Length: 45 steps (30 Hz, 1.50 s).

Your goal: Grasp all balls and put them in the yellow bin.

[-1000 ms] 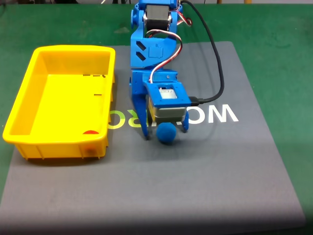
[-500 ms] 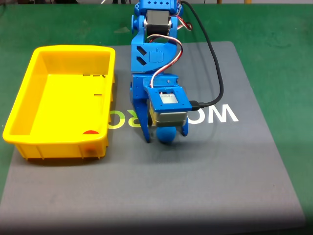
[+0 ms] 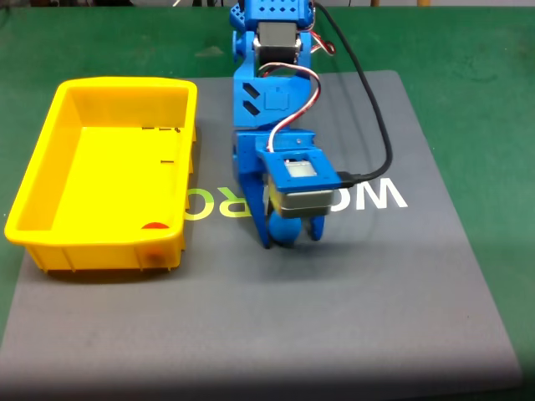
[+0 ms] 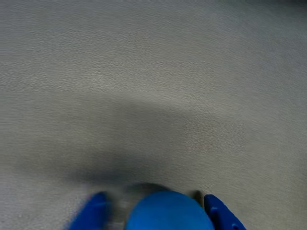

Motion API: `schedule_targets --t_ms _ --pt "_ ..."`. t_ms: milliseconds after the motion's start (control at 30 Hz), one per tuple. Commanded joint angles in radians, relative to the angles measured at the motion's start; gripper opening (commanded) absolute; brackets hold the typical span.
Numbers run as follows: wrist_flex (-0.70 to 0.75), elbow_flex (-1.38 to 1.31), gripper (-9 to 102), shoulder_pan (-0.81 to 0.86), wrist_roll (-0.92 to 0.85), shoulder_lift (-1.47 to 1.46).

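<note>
One small red ball (image 3: 154, 225) already lies in your bright yellow plastic bin (image 3: 50, 167); your blue two-finger gripper (image 3: 292, 240) straddles the matte blue ball (image 4: 165, 212), though you cannot tell whether it has clamped.

The bin (image 3: 50, 167) is bright yellow, with a red ball (image 3: 154, 225) inside. The arm (image 3: 272, 100) and the ball (image 4: 165, 213) are blue. The mat (image 3: 334, 317) is grey with white and yellow-green lettering (image 3: 368, 196), on green table (image 3: 485, 83).
</note>
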Motion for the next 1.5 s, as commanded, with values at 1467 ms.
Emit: schedule_targets --t_ms 1467 --pt "0.101 0.181 0 0.373 0.020 0.649"
